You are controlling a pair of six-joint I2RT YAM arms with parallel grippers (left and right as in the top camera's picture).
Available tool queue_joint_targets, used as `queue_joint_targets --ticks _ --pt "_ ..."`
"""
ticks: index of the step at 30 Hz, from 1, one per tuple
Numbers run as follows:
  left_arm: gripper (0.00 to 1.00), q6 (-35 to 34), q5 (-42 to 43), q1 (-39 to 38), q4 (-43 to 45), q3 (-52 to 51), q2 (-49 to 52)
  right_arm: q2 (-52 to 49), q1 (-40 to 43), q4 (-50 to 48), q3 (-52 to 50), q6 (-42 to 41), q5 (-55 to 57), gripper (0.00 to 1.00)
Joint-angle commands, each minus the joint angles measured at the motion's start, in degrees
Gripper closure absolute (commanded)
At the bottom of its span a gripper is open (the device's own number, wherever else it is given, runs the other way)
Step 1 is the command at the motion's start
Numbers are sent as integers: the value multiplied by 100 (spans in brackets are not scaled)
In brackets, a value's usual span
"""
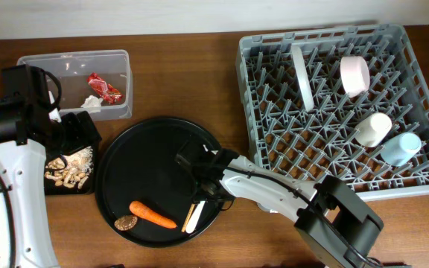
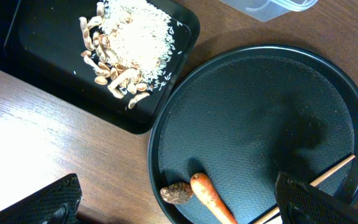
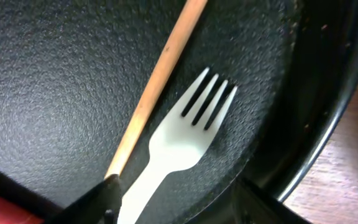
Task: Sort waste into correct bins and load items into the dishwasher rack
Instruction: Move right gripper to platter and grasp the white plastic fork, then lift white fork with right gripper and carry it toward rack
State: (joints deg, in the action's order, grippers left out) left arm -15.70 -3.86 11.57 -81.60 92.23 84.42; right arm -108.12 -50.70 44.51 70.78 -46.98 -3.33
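Left claw (image 2: pixel 176 205) hangs spread and empty near the large round black tray (image 2: pixel 260 106). Right claw (image 3: pixel 179 202), jaws apart, straddles the handle of the white plastic fork (image 3: pixel 182 140), which lies on that tray against a thin wooden stick (image 3: pixel 160 74). Pinch the handle alone, leaving the stick.

The top camera looks straight down on the whole worktop (image 1: pixel 185 82); both wrist cameras look closely down at the round tray (image 1: pixel 147 164).

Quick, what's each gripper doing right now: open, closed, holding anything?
Left gripper: open, holding nothing.
Right gripper: open, jaws either side of the white fork handle, not clamped on it.
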Motion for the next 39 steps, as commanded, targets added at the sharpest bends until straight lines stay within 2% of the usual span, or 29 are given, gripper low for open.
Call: queue_joint_targets --ticks 1,17,20,25,32,39 --pt "1 -52 -4 -17 11 -33 -76 -116 -46 4 -52 -52 214 46" --pt "1 -52 -4 -17 9 -33 -76 -584 -103 -267 -52 -345 455 47" --pt "1 -55 -2 -17 7 -33 -76 -584 -103 -442 -48 -345 577 55" --pt "1 -55 -2 -17 2 -33 -76 -584 -101 -743 -48 -348 579 56" --pt "1 -55 -2 -17 2 -33 -76 -581 -98 -887 39 -343 643 73" --pt "1 -55 -2 -17 7 -33 -76 -579 -98 -940 81 -323 638 75"
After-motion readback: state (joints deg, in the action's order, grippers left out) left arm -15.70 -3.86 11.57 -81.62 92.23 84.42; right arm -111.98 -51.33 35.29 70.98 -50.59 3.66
